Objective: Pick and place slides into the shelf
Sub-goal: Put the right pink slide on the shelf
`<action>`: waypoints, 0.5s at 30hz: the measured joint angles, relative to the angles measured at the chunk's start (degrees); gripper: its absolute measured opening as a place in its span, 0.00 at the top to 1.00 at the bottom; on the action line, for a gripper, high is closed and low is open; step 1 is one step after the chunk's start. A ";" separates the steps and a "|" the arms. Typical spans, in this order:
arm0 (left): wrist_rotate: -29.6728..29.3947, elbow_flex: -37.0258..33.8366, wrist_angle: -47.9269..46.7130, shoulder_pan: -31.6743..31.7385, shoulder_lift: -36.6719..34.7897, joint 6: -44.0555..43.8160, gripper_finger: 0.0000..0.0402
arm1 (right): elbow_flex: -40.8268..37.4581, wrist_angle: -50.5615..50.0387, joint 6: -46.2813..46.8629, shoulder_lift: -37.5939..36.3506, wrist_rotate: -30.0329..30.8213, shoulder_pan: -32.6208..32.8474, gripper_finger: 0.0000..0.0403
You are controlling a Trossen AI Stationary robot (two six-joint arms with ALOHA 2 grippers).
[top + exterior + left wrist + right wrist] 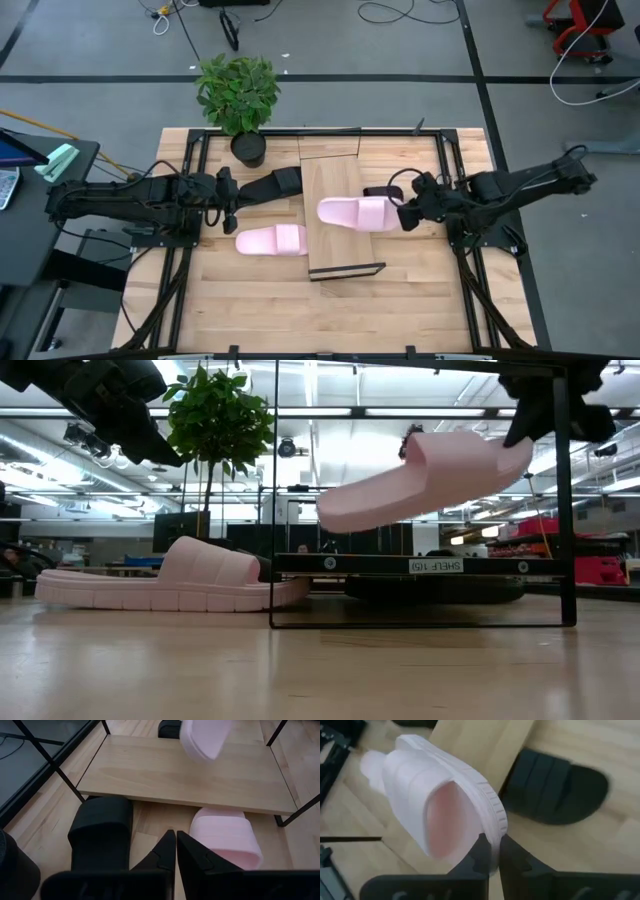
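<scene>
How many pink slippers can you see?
2. One pink slide is held up over the shelf by the right gripper. The other pink slide lies on the table beside the shelf.

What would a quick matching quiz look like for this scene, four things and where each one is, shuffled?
Things:
1. held pink slide
2. other pink slide
3. plant
4. left gripper

Places:
A. shut and empty, beside the shelf
B. at the table's far edge, in a dark pot
C. lifted above the shelf's top board by the right gripper
D. lying on the table left of the shelf

Pairs: 1-C, 2-D, 3-B, 4-A
</scene>
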 joint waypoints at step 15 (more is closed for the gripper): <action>0.00 0.00 0.02 -0.02 0.02 0.13 0.92 | -7.81 12.73 -5.44 0.15 -17.72 -5.98 0.95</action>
